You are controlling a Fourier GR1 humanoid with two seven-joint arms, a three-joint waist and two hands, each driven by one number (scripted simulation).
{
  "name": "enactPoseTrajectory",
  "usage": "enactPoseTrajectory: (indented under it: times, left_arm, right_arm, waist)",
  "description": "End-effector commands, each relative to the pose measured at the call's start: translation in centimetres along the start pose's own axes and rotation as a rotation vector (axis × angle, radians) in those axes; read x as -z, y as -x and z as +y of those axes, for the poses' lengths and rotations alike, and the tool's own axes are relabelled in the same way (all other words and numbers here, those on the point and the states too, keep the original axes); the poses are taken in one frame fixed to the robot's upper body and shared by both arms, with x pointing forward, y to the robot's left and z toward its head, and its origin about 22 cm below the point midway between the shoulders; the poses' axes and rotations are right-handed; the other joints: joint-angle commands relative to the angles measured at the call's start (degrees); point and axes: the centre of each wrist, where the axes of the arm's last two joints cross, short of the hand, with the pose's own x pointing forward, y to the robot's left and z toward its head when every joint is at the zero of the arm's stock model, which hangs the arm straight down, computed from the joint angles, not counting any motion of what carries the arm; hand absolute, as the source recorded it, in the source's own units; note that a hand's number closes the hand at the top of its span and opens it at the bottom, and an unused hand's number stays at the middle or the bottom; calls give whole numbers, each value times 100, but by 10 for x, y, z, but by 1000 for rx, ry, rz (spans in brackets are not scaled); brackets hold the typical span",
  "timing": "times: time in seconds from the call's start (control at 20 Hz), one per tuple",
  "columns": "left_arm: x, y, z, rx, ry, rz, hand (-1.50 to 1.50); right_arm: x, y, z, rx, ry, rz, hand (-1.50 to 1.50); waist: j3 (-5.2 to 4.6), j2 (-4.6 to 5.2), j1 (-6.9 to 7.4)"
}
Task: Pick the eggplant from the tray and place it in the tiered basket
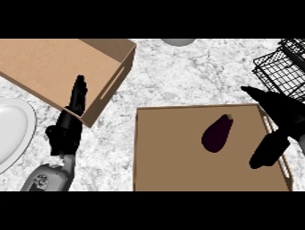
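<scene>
The dark purple, glossy, teardrop-shaped eggplant (216, 133) lies untouched on the flat brown wooden tray (168, 152) at lower centre, stem toward the upper right. The right hand (284, 121) hovers over the tray's right rim, just beside the eggplant but apart from it, thumb and fingers spread wide, probably to come around it. The black wire tiered basket (294, 67) waits at upper right on the speckled marble counter (181, 76). The left hand (76, 103) rests at left, fingers straight and together, against a second brown tray (42, 63), near a white oval plate (13, 126).
</scene>
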Motion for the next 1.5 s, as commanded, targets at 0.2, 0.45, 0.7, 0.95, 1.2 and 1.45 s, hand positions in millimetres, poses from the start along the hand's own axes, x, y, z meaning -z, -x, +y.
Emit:
enactPoseTrajectory:
  times: [0.2,0.45,0.7,0.95,1.2,1.45]
  left_arm:
    - [7,-2,-6,0,-3,-19,0]
    - [9,-12,11,-2,19,12,0]
    - [2,1,-8,9,20,-3,0]
    - [4,6,-9,12,-2,2,0]
    - [-2,12,-1,5,11,-14,0]
    - [-6,0,22,7,4,-3,0]
  right_arm:
    - [19,8,30,14,-23,32,-150]
    - [9,6,15,33,-38,21,-150]
    - [23,-11,38,36,-58,14,-150]
    - [33,-3,35,37,-78,20,-150]
    - [25,-16,40,21,-92,19,-150]
    - [43,-6,44,24,-93,40,-150]
  waist:
    - [4,3,2]
    - [3,-4,1]
    - [3,0,8]
    - [3,1,0]
    - [2,-4,-2]
    - [3,-4,20]
